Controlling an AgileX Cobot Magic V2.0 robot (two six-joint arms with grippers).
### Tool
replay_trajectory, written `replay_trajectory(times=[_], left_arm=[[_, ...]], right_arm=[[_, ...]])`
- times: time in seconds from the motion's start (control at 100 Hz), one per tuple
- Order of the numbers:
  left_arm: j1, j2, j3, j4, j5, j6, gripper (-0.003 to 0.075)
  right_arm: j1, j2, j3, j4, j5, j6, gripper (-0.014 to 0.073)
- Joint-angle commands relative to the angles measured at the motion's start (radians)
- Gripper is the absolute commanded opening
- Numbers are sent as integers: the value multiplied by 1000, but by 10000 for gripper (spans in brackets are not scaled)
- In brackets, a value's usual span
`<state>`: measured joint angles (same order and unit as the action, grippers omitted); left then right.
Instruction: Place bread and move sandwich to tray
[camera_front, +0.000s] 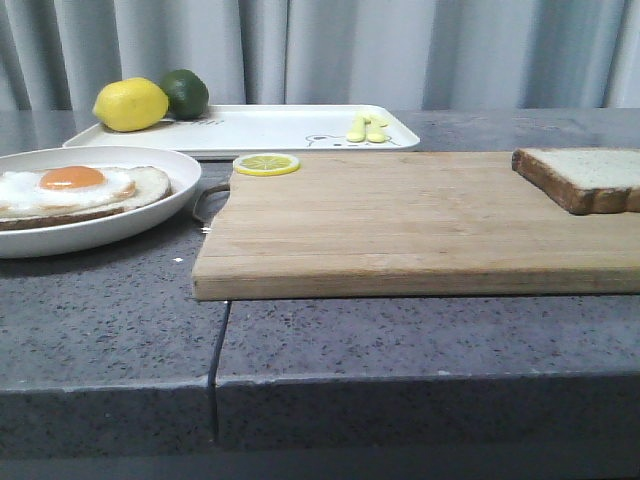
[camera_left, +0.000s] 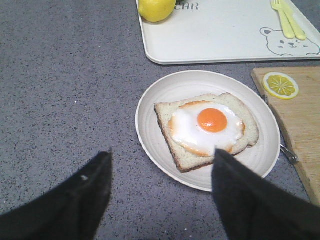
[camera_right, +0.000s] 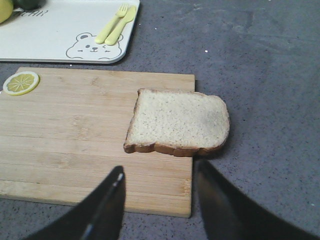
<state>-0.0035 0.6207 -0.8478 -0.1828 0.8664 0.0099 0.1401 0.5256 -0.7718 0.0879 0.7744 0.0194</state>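
Nothing is picked up yet. At the lower edge of each wrist view, the left gripper (camera_left: 160, 192) and right gripper (camera_right: 160, 200) have fingers apart, holding nothing. Next, I think, the right one must grab the soft square bread (camera_right: 177, 122), mid-frame, hanging off the wooden cutting board (camera_right: 75, 145). The egg sandwich (camera_left: 205, 130) sits mid-frame on its round plate (camera_left: 150, 120). The flat white tray (camera_left: 220, 35) lies at the top.

You see a worktop (camera_front: 420, 340) of grey speckled stone, matt and finely grained. The cutting board (camera_right: 75, 145) ahead of the right jaws is pale wood with straight lengthwise grain, unvarnished. On it, the bread (camera_right: 177, 122) has a porous, dry crumb and a rough brown crust. Ahead of the left jaws, the plate (camera_left: 150, 130) looks smooth and faintly ribbed; the egg (camera_left: 207, 125) is glossy. The tray (camera_left: 220, 35) has a smooth satin finish.
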Motion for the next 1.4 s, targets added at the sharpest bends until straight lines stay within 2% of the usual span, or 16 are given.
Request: replay_trajectory(times=[0.0, 0.1, 1.15, 1.39], left_arm=[[-8, 8, -34, -17, -52, 4, 554], [-8, 8, -34, -17, -52, 4, 557], [-8, 8, -34, -17, -52, 4, 557], [-8, 8, -34, -17, -52, 4, 557]], right_arm=[[-8, 11, -33, 4, -72, -4, 519], [-8, 11, -33, 4, -75, -4, 561], [-8, 12, -31, 10, -132, -4, 561], [-29, 97, -31, 115, -216, -116, 561]])
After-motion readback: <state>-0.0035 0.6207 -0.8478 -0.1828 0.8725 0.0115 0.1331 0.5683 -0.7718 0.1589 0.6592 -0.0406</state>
